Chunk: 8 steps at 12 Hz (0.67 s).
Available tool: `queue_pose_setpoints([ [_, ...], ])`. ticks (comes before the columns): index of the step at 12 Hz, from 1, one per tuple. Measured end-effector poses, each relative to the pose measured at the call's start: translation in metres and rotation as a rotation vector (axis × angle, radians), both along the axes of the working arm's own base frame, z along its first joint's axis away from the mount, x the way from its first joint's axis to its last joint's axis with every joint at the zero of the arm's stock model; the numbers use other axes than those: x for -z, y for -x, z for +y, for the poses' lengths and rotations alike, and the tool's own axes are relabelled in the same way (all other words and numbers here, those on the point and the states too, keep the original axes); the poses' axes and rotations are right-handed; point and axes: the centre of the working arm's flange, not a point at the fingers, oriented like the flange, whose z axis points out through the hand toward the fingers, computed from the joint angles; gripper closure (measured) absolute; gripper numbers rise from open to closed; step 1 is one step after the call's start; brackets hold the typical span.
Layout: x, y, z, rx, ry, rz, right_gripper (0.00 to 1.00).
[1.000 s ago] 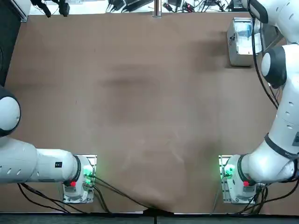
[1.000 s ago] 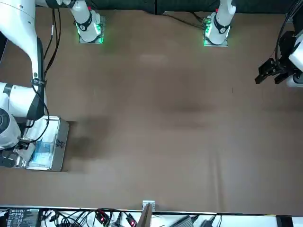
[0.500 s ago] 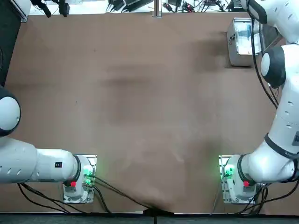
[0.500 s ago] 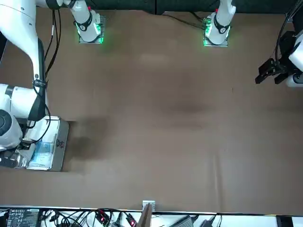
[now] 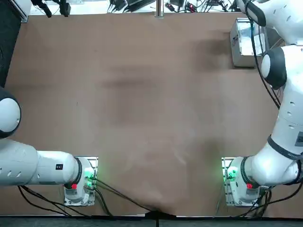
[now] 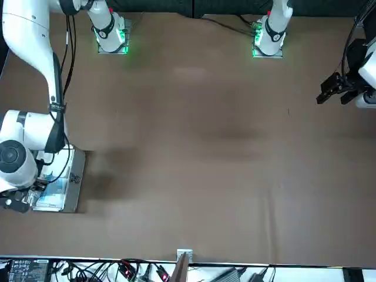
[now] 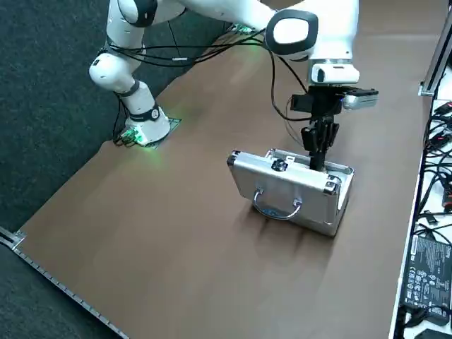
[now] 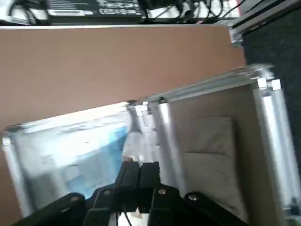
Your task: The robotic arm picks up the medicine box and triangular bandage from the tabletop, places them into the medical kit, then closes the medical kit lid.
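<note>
Nearest you, on your side of the open medical kit, a silver aluminium case with rounded corners (image 5: pixel 242 61), the large white glossy robotic arm with dark grey bands (image 5: pixel 286 137) reaches out from its base over the brown tabletop (image 5: pixel 123 118). The right gripper, black and two-fingered (image 8: pixel 139 167), points down into the kit's opening, its tips together with nothing visible between them. What your next move turns on is the metal rim dividing the kit's two halves (image 8: pixel 171 141): the fingers are right beside it in the wrist view, with the half holding clear wrapping and pale blue contents (image 8: pixel 96 162) on one side and the tan pocketed lining (image 8: pixel 211 165) on the other. The curved metal handle (image 7: pixel 275 214) hangs on the kit's outer face, towards the side camera. You can't pick out the medicine box or triangular bandage for certain among the kit's contents. If both are in, you'd likely lift clear of that rim before working the medical kit lid; moving sideways first could catch the fingers and drag the kit. Past the kit, black cables (image 7: pixel 441 159) lie beyond the table's far edge.
</note>
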Motion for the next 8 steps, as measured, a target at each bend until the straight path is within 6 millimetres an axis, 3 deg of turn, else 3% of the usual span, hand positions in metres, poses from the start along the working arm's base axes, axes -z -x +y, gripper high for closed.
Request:
queue_pose_setpoints([
  [3,0.010,-0.003,0.025,0.035,-0.065,-0.028,0.98],
  [8,0.019,-0.006,0.028,0.033,-0.081,-0.046,0.98],
])
